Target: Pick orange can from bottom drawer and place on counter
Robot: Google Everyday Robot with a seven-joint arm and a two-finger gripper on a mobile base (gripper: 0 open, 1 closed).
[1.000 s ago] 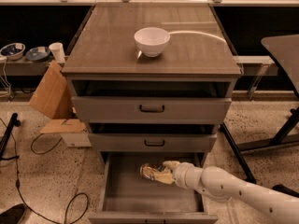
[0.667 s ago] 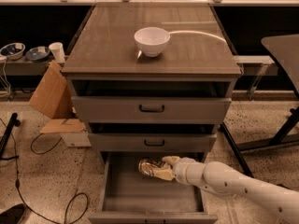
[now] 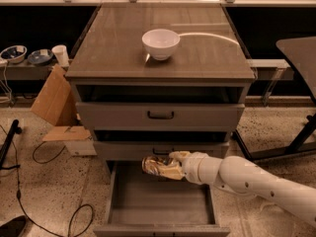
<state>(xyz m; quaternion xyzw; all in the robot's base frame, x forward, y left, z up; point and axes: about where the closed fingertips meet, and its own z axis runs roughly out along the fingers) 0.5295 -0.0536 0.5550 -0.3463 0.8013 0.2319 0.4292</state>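
The orange can (image 3: pixel 157 166), shiny with golden-orange and brown print, lies on its side in my gripper (image 3: pixel 170 167). The gripper is shut on it and holds it above the bottom drawer (image 3: pixel 160 201), which is pulled out and shows a bare grey floor. The can hangs in front of the middle drawer front, near its handle. My white arm (image 3: pixel 247 179) reaches in from the lower right. The counter (image 3: pixel 113 48) is the glossy grey-brown top of the cabinet, well above the can.
A white bowl (image 3: pixel 160 43) stands on the counter near its middle, with a white streak of reflected light running off to the right. Two drawer fronts (image 3: pixel 160 115) lie above the open drawer. Cardboard (image 3: pixel 52 98) leans at the left; black cables cross the floor there. A dark table (image 3: pixel 298 48) stands at the right.
The gripper has lifted the can up out of the bottom drawer and a little to the left, from just above the drawer floor to the height of the middle drawer front.
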